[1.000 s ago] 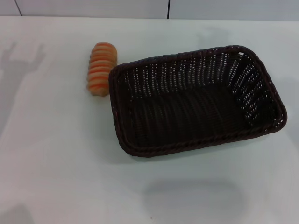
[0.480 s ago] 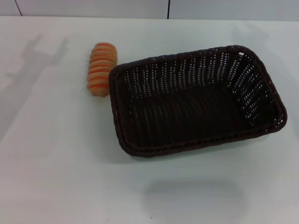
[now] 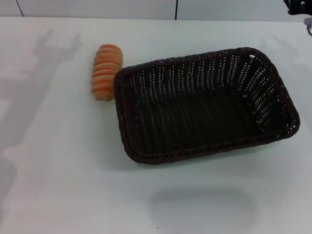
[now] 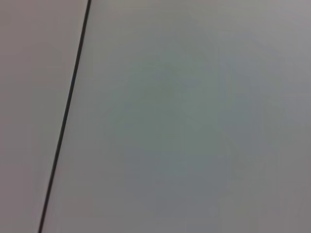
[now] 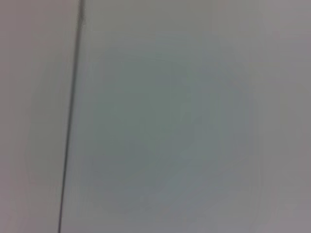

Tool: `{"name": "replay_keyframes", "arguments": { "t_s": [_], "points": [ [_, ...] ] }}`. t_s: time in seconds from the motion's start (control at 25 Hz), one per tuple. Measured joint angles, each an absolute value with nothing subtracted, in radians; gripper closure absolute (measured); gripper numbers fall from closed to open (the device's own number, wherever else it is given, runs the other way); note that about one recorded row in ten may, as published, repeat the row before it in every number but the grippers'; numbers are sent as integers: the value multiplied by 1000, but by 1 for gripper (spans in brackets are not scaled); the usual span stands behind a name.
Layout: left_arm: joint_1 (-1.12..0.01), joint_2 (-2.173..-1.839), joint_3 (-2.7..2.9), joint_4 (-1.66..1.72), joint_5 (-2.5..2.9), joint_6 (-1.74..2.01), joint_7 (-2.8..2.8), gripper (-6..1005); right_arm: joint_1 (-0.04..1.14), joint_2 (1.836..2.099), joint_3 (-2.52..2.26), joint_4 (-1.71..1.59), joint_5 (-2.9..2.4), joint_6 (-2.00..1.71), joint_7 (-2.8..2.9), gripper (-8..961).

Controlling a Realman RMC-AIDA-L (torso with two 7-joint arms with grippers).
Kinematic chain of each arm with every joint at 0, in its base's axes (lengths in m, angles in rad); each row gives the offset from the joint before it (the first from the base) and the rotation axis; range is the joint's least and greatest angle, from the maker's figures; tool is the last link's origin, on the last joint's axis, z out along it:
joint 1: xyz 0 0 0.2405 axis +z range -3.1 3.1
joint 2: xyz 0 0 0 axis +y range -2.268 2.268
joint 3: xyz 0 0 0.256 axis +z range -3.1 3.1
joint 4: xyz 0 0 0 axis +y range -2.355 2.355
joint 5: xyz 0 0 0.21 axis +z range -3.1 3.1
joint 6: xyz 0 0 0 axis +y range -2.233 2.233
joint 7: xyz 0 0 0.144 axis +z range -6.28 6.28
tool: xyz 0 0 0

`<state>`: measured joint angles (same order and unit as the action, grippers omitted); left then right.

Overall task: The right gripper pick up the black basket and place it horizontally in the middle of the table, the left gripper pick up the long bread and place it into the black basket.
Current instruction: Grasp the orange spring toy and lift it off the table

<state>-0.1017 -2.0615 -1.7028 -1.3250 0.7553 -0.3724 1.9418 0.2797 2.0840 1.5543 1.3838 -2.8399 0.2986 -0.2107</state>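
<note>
The table (image 3: 58, 185) is a plain white top that fills nearly the whole head view, smooth and bare except for soft grey shadows. One shadow with a forked tip runs down its left side, a fainter one lies near the far right corner, and a rounded one sits near the front edge below the basket. Behind the table's far edge stands a pale wall (image 3: 97, 7) crossed by two thin dark upright seams.

The basket (image 3: 204, 105) is the biggest thing on the table. It sits right of centre, upright and open, its long side running roughly across the view and turned slightly, with the right end a little farther back. Its dark woven sides slope outward to a braided rim, and nothing lies inside.

The bread (image 3: 106, 72) lies on the table just beside the basket's far left corner, outside it, its length pointing away from the robot. Its near end comes very close to the rim; contact cannot be judged.

At the top right corner of the head view a small dark part of the right arm (image 3: 297, 7) shows; the right hand's state cannot be told. The left hand is out of sight. Both wrist views show only a pale flat surface (image 4: 194, 121) with one thin dark line (image 4: 65, 116).
</note>
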Motion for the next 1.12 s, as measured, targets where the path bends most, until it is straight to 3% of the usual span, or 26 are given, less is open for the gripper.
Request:
{"name": "replay_keyframes", "arguments": {
  "t_s": [0.24, 0.56, 0.92, 1.12],
  "points": [
    [-81, -2062, -1620, -1427, 887, -246, 1829, 138, 180, 2085, 1543, 1435, -2836, 227, -168, 586],
    [-76, -2063, -1552, -1453, 903, -199, 1794, 138, -5, 2089, 1462, 1438, -2843, -128, -170, 444],
    [-103, -2061, -1435, -1494, 927, -23, 1790, 138, -33, 2092, 1455, 1276, -2836, -439, -171, 212],
    [-111, -2059, -1377, -1528, 929, 76, 1795, 138, 1, 2092, 1490, 1190, -2835, -461, -171, 168]
  ]
}}
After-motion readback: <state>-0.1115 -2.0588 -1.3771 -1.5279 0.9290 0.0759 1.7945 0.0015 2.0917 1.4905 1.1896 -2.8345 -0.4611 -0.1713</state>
